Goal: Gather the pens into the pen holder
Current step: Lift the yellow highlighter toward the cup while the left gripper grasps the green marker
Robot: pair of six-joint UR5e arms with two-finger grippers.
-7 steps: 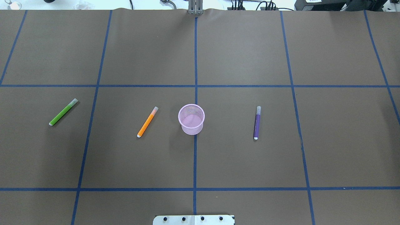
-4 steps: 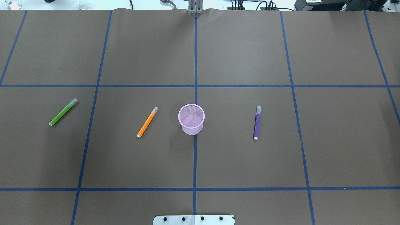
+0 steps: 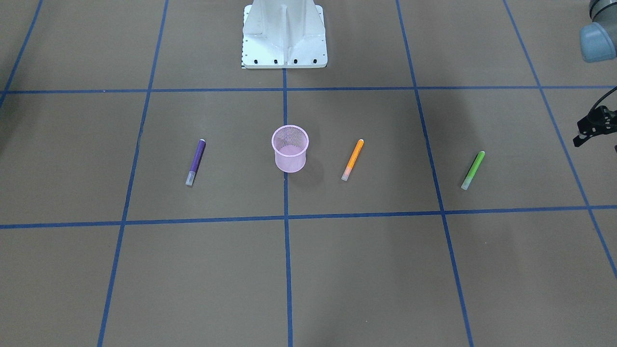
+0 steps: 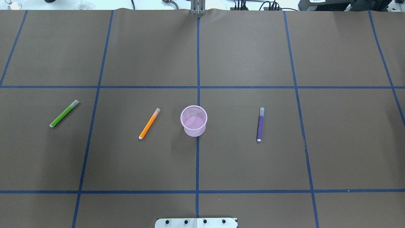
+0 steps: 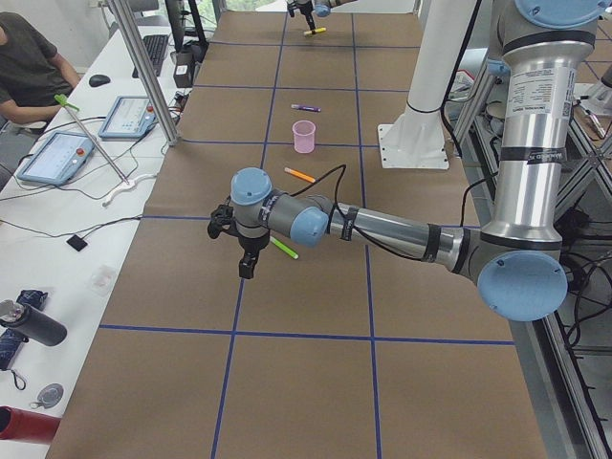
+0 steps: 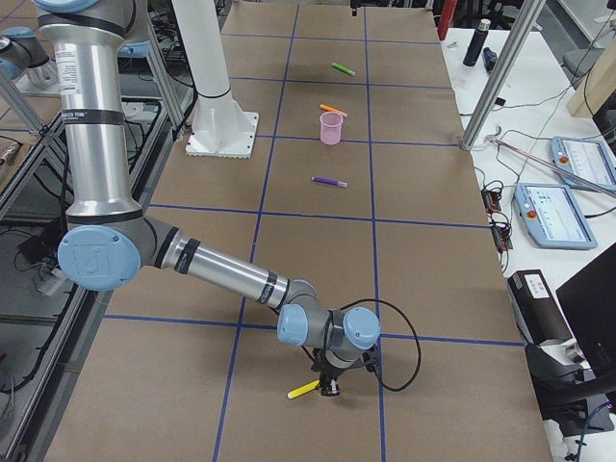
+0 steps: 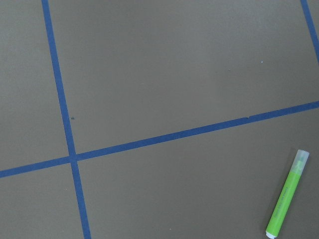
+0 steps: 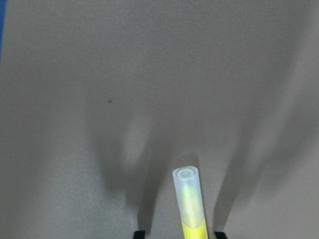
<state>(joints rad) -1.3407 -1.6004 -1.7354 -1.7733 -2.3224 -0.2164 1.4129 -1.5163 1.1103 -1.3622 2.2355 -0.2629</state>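
Your stock: table cover (image 4: 246, 50), matt brown paper; grid lines (image 4: 197, 164), blue tape; pen holder (image 4: 193, 121), pink wire mesh; pens (image 4: 148, 124), smooth plastic, frosted translucent caps; base plate (image 3: 284, 33), white painted metal; arm tubes (image 6: 91, 125), smooth bare metal.

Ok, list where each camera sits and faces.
Front-facing: across table, facing the base; left arm at edge.
Overhead: behind robot, down on pen holder; base only.
Exterior left: left table end; left arm near.
Exterior right: right end; right arm near.
Left wrist: down at green pen; no body.
Right wrist: close on yellow pen; fingertips.
Front-facing and overhead share pen holder.
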